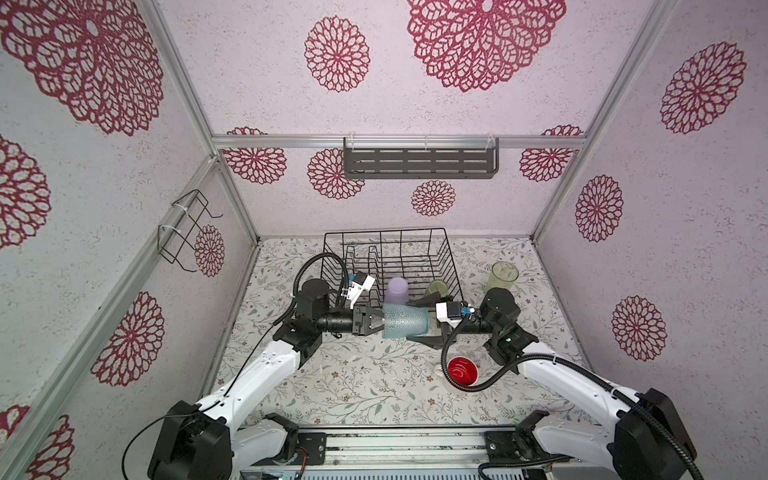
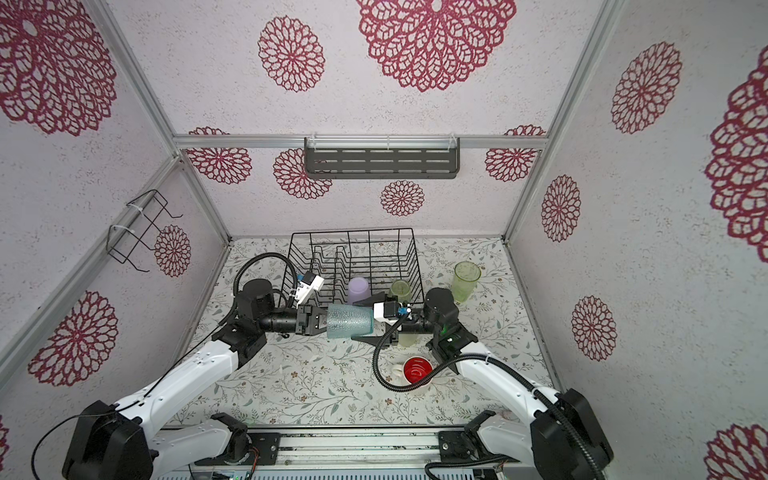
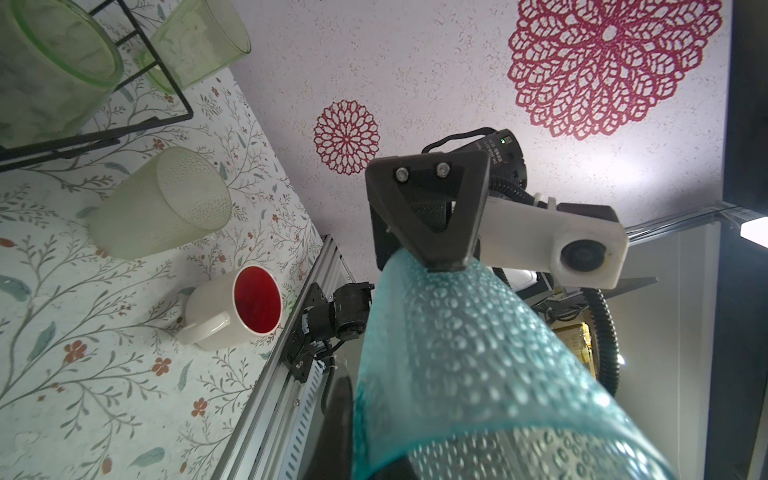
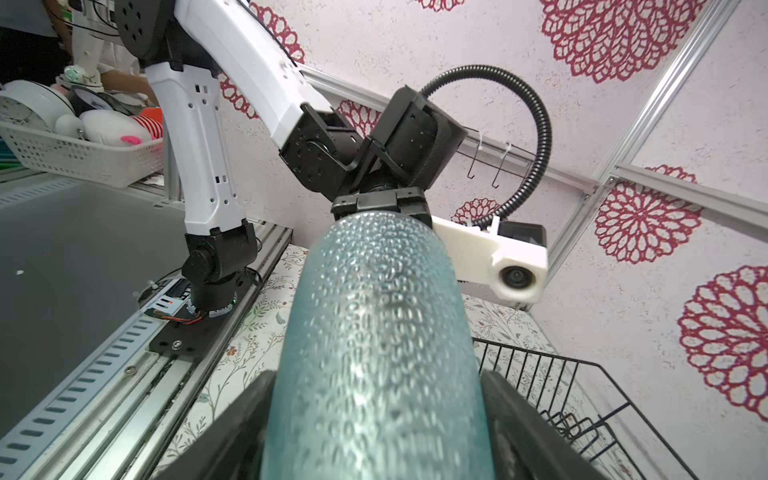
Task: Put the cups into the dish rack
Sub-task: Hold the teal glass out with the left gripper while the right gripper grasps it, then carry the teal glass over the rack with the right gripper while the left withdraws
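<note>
While the left gripper (image 1: 380,322) is pinching one end of the light-blue cup (image 1: 406,322), jaws pressed tight on its wall, the cup is hanging sideways in the air. It is just in front of the dish rack (image 1: 399,257) and clear of the table (image 1: 353,386), at the centre of both top views.

At the opposite end the right gripper (image 1: 417,321) is sitting with jaws spread wide, one finger on either side of the cup body. In the right wrist view both fingers (image 4: 519,428) are flanking the cup very closely. In the left wrist view one fingertip (image 3: 440,249) is looking like it's touching the wall. Can't tell if it's actually clamping.

Other cups:
- the lilac tumbler (image 1: 397,290) and one clear-green glass (image 1: 436,286) are standing inside the rack along its near edge, just behind the held cup
- the second clear-green glass (image 1: 502,276) is standing on the table right of the rack
- the cream mug (image 1: 461,372), red inside, is standing upright on the table, lower right of centre
- the frosted pale-green tumbler (image 3: 162,203) is sitting on the table between the rack corner and the mug, mostly hidden under the right arm in the top views
</note>
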You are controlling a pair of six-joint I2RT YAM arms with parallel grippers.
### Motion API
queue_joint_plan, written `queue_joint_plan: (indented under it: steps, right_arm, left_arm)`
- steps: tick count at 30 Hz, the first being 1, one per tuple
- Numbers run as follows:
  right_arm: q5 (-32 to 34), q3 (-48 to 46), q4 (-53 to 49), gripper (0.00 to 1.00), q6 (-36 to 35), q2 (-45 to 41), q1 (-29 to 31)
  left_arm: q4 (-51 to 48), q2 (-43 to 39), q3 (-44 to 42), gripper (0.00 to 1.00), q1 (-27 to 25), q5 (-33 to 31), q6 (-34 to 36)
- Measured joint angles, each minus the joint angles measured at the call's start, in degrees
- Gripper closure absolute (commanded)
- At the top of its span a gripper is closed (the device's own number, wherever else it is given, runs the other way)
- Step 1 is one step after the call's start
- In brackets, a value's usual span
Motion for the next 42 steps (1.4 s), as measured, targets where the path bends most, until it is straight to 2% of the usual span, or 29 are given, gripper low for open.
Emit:
queue_joint_plan:
  steps: [6, 14, 15, 17, 22, 25, 28, 31, 34, 39, 42]
  right_arm:
    - [-0.2, -1.7, 8.7, 0.31, 4.1, 1.6, 0.0]
    - [-1.4, -1.7, 14.5, 0.31, 7.6, 3.6, -0.4]
    - [-1.3, -1.7, 14.8, 0.32, 7.8, 3.7, -0.4]
    - [-0.9, -1.7, 15.4, 0.32, 8.3, 4.0, -0.3]
    - [0.6, -1.7, 15.0, 0.34, 8.4, 4.0, -0.3]
    - [2.3, -1.2, 12.0, 0.35, 8.0, 4.0, -1.0]
    - [4.7, 0.8, 6.9, 0.35, 7.8, 4.0, -2.4]
    - [7.5, 3.4, 0.8, 0.36, 7.9, 3.6, -4.3]
    - [10.1, 7.0, -6.5, 0.37, 8.1, 3.6, -6.4]
    - [16.5, 12.0, -17.3, 0.42, 9.0, 4.1, -9.4]
    - [22.5, 16.8, -24.9, 0.44, 9.0, 6.9, -9.6]
  left_arm:
    - [6.0, 1.9, -0.2, 0.98, -1.4, -0.3, -3.2]
    - [7.9, 2.2, -0.2, 0.89, -1.2, -0.3, -4.6]
    - [8.0, 2.2, -0.2, 0.84, -1.2, -0.4, -4.6]
    - [7.6, 2.2, -0.2, 0.66, -1.5, -0.7, -4.2]
    - [5.5, 2.2, -0.1, 0.64, -1.2, -1.7, -3.7]
    - [4.2, 2.2, -0.1, 0.59, 0.7, -2.6, -3.4]
    - [3.8, 2.0, -0.2, 0.49, 3.2, -3.4, -3.6]
    - [2.2, 0.6, -0.9, 0.49, 6.1, -5.3, -3.5]
    - [-2.9, -3.1, -1.7, 0.49, 8.0, -10.1, -0.7]
    - [-14.5, -10.7, -0.7, 0.49, 8.9, -19.6, 6.3]
    - [-18.9, -13.3, -0.2, 0.48, 9.2, -23.6, 9.0]
